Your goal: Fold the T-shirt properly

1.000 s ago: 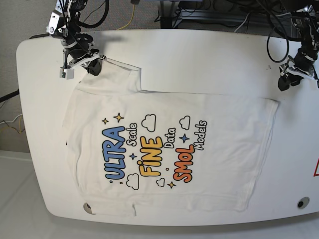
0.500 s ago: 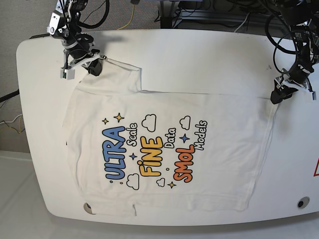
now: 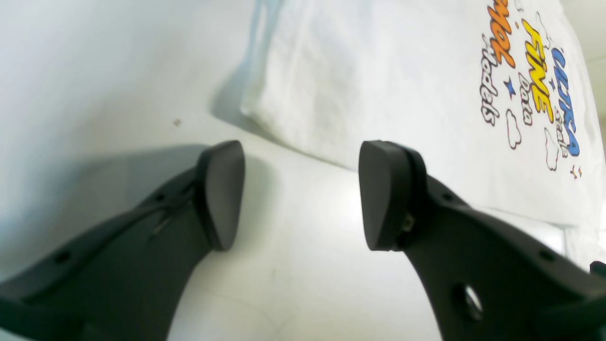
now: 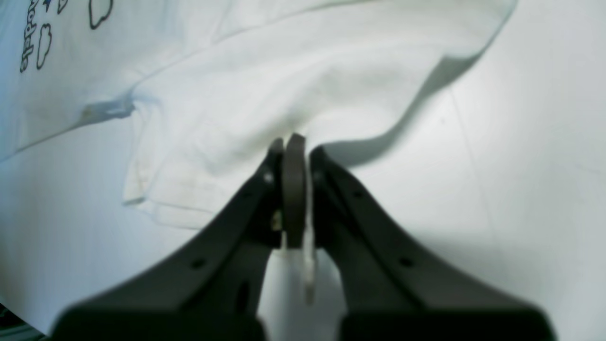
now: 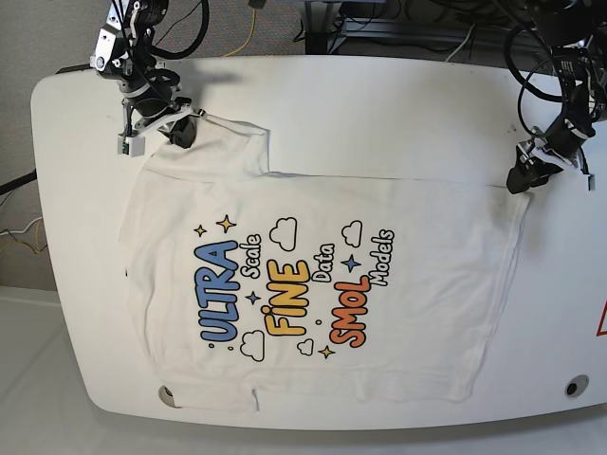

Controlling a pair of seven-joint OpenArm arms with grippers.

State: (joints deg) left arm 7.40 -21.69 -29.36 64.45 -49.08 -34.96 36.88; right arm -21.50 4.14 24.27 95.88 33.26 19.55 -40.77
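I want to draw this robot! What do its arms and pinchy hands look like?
Each tool has two matte black fingers with flat rounded pads and small holes along them. The left tool and right tool sit on grey-and-black arms trailing looped black cables.

White shirt point(image 5: 398, 313) on a white table point(image 5: 379, 104), loud print.
You've got blue "ULTRA", yellow "FiNE", orange "SMOL", plus outlined clouds and little stars; both grippers point(image 3: 300, 194) point(image 4: 293, 156) are plain black.

"ULTRA", "FiNE", "SMOL" on the T-shirt point(image 5: 322, 284)
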